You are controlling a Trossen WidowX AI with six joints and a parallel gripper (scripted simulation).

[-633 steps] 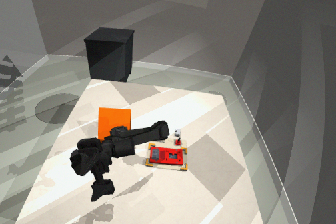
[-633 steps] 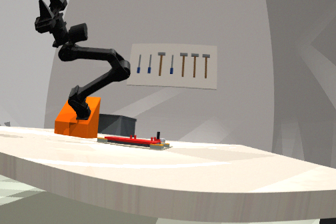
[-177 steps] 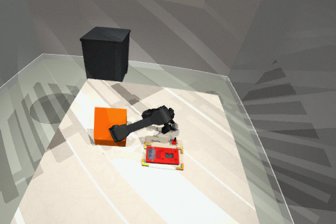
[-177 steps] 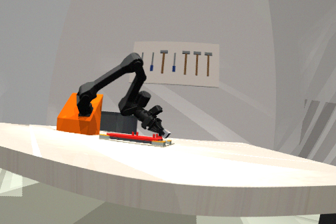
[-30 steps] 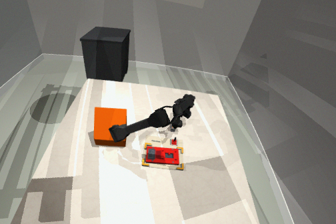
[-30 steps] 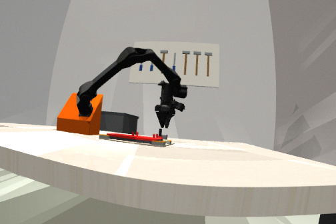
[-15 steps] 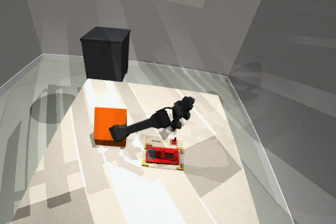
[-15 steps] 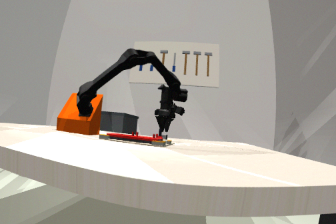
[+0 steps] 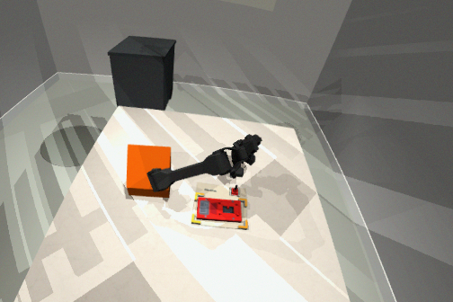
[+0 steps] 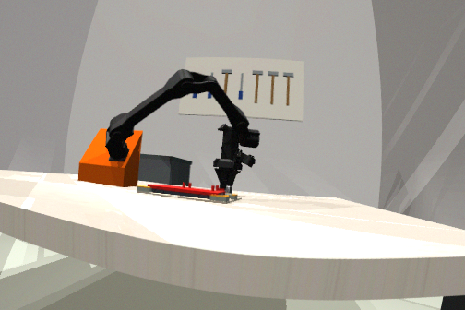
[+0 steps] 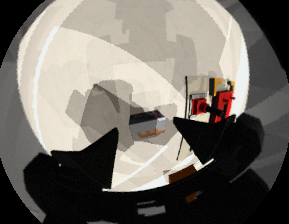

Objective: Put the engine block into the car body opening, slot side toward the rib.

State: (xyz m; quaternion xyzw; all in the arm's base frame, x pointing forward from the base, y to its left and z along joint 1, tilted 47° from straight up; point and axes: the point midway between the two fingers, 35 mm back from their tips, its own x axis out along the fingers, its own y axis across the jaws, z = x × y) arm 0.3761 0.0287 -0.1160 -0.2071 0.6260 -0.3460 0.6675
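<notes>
The engine block [image 11: 141, 127], grey with a dark top and an orange mark, lies on the table in the wrist view, ahead of and between the fingertips. I cannot make it out in the top and exterior views. My gripper [image 9: 237, 173] [image 10: 227, 186] is open and empty, pointing down low over the table beside the car body. The red car body [image 9: 214, 216] [image 10: 165, 187] [image 11: 221, 109] lies flat between yellow corner brackets. Its dark opening [image 9: 228, 209] shows in the top view. How high the fingertips stand over the block is unclear.
A small red piece [image 9: 235, 192] [image 11: 197, 106] with a black pin stands beside the car body, close to the gripper's right finger in the wrist view. An orange block [image 9: 147, 164] [image 10: 101, 172] stands by the arm's base. A dark cabinet [image 9: 140, 81] stands beyond the table.
</notes>
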